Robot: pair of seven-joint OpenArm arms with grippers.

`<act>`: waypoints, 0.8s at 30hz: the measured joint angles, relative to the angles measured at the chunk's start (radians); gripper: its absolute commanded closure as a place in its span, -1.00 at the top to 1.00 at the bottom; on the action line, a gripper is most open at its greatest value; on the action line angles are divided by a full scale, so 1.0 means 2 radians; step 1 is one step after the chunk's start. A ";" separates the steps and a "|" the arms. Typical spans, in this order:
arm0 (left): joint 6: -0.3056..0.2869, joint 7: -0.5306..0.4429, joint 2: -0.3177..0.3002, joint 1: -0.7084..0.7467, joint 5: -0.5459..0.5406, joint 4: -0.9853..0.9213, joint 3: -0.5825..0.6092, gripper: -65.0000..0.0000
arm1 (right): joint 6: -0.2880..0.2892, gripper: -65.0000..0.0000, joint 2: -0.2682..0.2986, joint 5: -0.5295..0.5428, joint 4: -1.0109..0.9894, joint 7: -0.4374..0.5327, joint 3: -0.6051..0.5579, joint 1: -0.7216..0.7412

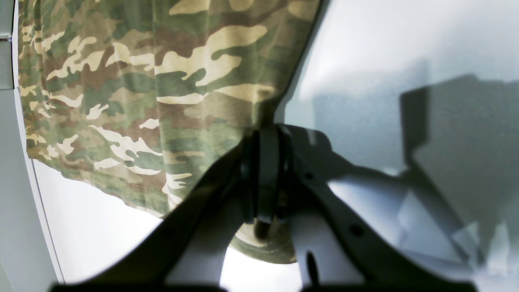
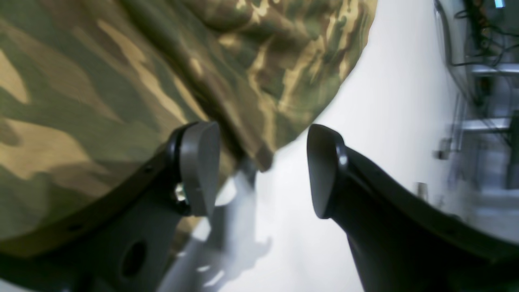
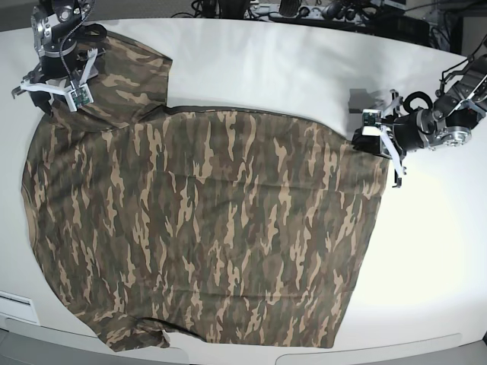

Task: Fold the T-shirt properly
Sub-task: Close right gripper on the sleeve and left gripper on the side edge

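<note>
The camouflage T-shirt (image 3: 213, 228) lies spread over most of the white table, with one part folded over at the far left corner. My left gripper (image 3: 364, 137) sits at the shirt's right edge. In the left wrist view this gripper (image 1: 265, 138) is shut, pinching the edge of the T-shirt (image 1: 142, 81). My right gripper (image 3: 61, 90) hovers over the folded part at the far left. In the right wrist view the right gripper (image 2: 259, 170) stands open, with the T-shirt (image 2: 121, 81) behind its left finger (image 2: 198, 162) and nothing gripped.
The white table (image 3: 441, 243) shows bare surface right of the shirt and along the far side. Cables and equipment (image 3: 327, 11) line the back edge. The shirt's lower hem reaches close to the table's front edge (image 3: 228, 353).
</note>
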 measured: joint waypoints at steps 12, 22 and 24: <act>0.000 0.000 0.000 0.000 0.000 0.000 0.000 -1.00 | 0.020 0.11 0.015 0.026 -0.053 -0.001 0.000 0.043; 0.010 0.001 0.000 0.000 0.000 0.000 0.000 -1.00 | 0.023 -1.00 0.015 0.041 -0.067 -0.002 -0.001 0.051; 0.027 0.006 0.001 0.003 0.000 0.000 0.000 -1.00 | 0.008 -1.00 0.015 0.031 -0.067 -0.001 -0.001 0.051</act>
